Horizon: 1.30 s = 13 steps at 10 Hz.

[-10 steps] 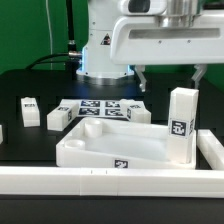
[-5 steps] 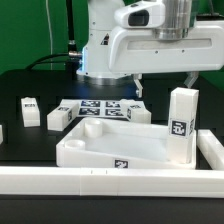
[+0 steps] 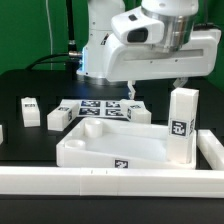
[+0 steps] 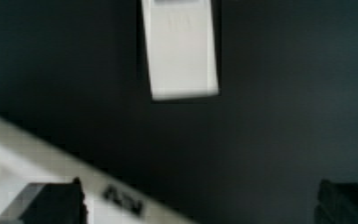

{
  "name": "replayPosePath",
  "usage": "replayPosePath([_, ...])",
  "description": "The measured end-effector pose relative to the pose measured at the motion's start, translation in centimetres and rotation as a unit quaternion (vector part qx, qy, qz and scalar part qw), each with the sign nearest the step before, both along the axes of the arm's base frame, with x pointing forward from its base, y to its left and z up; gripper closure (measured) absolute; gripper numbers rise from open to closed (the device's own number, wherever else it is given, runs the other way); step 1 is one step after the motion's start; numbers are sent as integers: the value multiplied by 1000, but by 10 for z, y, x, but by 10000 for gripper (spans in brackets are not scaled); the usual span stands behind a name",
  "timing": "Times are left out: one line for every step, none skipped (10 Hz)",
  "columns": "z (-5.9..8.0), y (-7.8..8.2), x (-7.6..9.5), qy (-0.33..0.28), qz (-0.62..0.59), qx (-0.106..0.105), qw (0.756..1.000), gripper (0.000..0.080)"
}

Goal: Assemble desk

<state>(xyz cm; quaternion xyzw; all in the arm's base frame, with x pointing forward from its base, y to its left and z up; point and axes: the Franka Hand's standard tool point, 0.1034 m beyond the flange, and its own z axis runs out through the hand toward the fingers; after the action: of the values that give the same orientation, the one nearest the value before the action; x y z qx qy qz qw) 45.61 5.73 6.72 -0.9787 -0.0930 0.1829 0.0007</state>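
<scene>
The desk's white slab (image 3: 110, 146) lies rim-up on the black table, with round sockets in its corners. One square white leg (image 3: 181, 124) stands upright in its corner at the exterior view's right. Two loose legs (image 3: 29, 110) (image 3: 57, 118) lie on the table off the slab's corner at the exterior view's left. My gripper (image 3: 155, 90) hangs open above the slab's far side, with nothing between its fingers. The wrist view is blurred and shows a white leg (image 4: 181, 50) on the dark table. It also shows a tagged edge of the slab (image 4: 19, 160) beside one finger, with my gripper (image 4: 202, 208) open.
The marker board (image 3: 100, 107) lies flat behind the slab, below the gripper. A long white rail (image 3: 110, 181) runs along the front and turns back at the exterior view's right (image 3: 212, 150). Another white piece (image 3: 1, 131) shows at the left edge. The robot's base (image 3: 100, 55) stands behind.
The arm has swung toward the exterior view's left and turned its wrist. The gripper stays open. The slab and legs have not moved.
</scene>
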Motion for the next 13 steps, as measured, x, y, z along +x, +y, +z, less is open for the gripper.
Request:
replayPosePath([0, 0, -1, 34, -3, -3, 999, 150])
replayPosePath([0, 1, -3, 73, -2, -7, 997, 150])
replayPosePath([-2, 2, -2, 100, -1, -10, 995, 150])
replayPosePath([-4, 1, -4, 118, 5, -15, 993, 150])
replayPosePath([-9, -4, -9, 129, 37, -32, 990, 150])
replayPosePath([-13, -9, -13, 130, 68, -42, 988, 150])
replayPosePath([-13, -13, -14, 133, 94, -51, 985, 150])
replayPosePath([-14, -15, -14, 134, 106, -54, 984, 150])
replayPosePath([-14, -17, -14, 134, 105, -53, 984, 150])
replayPosePath([-14, -17, -15, 138, 105, -53, 983, 150])
replayPosePath([-15, -17, -16, 144, 105, -54, 983, 150])
replayPosePath([-15, -18, -16, 143, 105, -54, 983, 150])
replayPosePath([-16, -19, -20, 155, 103, -56, 981, 150])
